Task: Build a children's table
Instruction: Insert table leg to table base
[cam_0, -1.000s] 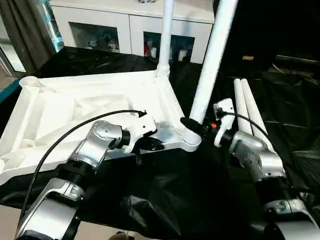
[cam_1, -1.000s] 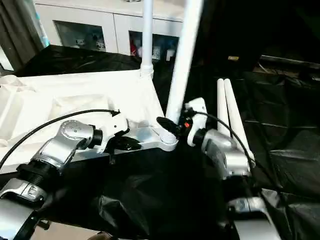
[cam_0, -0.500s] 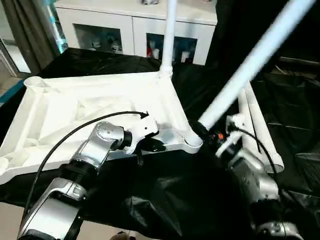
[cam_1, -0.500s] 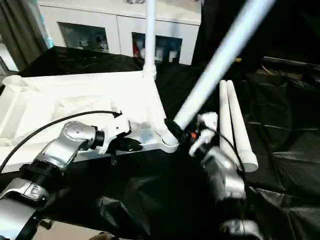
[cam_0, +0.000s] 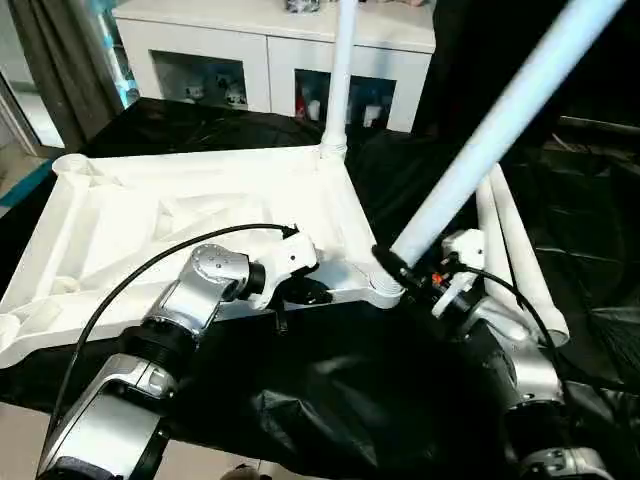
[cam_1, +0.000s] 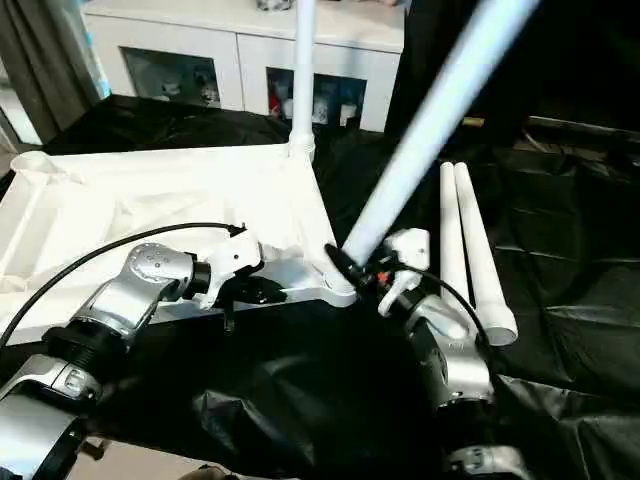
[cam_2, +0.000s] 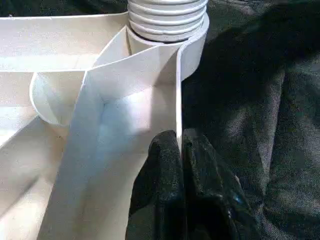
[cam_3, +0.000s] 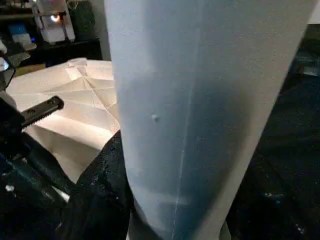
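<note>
- The tabletop (cam_0: 190, 215) lay upside down on the black-draped table (cam_0: 330, 390), ribbed side up, with its near rim wall pinched between the closed fingers of the left gripper (cam_2: 180, 150).
- That wall looked thin and stiff, so a pinch on its edge seemed enough to steady the light plastic shell, though the smooth plastic could slide on the black sheet.
- Just beyond the left gripper along the rim stood the near corner socket (cam_2: 192, 37), with the ribbed foot of a leg (cam_2: 167, 15) seated in it.
- The right gripper (cam_0: 400, 268) was clamped on that leaning leg (cam_0: 490, 140) low on its shaft, just above the socket; the tube rose away from the gripper at a strong tilt.
- Judged as a hollow tapered tube, the leg was probably light and rigid but slick, and its long free length would lever hard against a low grip.
- Holding close to the socket seemed the sound place, since it kept the foot under control while the shaft was brought upright.
- A forced tilt might strain or crack the socket wall.
- Another leg (cam_0: 338, 75) stood upright in the far corner, well beyond both grippers.
- Two spare legs (cam_0: 515, 250) lay side by side on the table just beside the right gripper, on its outer side.
</note>
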